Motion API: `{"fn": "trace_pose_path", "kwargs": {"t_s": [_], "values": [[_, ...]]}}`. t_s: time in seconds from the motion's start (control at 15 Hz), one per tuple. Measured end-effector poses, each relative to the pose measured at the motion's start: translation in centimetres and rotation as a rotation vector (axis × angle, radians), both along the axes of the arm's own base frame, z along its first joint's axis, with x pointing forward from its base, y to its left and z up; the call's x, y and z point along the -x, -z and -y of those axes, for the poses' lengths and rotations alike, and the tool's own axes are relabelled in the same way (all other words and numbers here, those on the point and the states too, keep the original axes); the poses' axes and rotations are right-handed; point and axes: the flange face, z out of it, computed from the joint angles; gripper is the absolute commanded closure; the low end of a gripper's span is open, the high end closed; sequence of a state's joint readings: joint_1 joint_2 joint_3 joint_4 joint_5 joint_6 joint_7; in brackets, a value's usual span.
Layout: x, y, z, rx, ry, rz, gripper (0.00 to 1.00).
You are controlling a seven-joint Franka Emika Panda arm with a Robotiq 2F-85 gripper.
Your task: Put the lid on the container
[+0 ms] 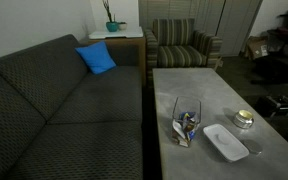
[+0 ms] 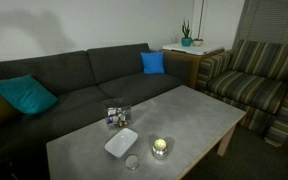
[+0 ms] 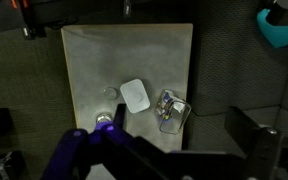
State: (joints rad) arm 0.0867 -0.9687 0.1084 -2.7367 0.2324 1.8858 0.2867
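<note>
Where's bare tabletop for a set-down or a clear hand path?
Free: the table half toward the striped armchair is bare edge to edge, likely best for both. Crowded: the middle, where the container, lid, tin and small disc sit close together, leaving only narrow gaps.

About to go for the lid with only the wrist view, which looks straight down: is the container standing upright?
Observer: Yes. In an exterior view the container stands upright, taller than wide, with no cover on it.
Operator: And the glow low in my picture, half hidden?
Observer: That is a small round tin, lit inside. It stands on the table near the lid and is much lower than the container.
</note>
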Motion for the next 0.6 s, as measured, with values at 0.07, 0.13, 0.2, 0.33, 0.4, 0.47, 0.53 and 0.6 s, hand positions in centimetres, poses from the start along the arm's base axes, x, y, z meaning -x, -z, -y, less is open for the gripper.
{"fn": "trace_pose_path", "kwargs": {"t_s": [0.07,0.13,0.2,0.33,0.4,0.47,0.53,0.6], "values": [[0.0,0.0,0.0,0.000,0.000,0.000,0.00],[0.0,0.0,0.0,0.000,0.000,0.000,0.00],[0.0,0.0,0.0,0.000,-0.002,-0.001,0.00],[-0.1,0.3,0.0,0.002,-0.009,-0.009,0.00],[-0.4,0.5,0.0,0.002,-0.013,-0.017,0.00],[-0.8,0.8,0.0,0.002,-0.018,-0.031,0.00],[-1.4,1.2,0.0,0.001,-0.025,-0.048,0.00],[-2.2,1.5,0.0,-0.001,-0.034,-0.067,0.00]]}}
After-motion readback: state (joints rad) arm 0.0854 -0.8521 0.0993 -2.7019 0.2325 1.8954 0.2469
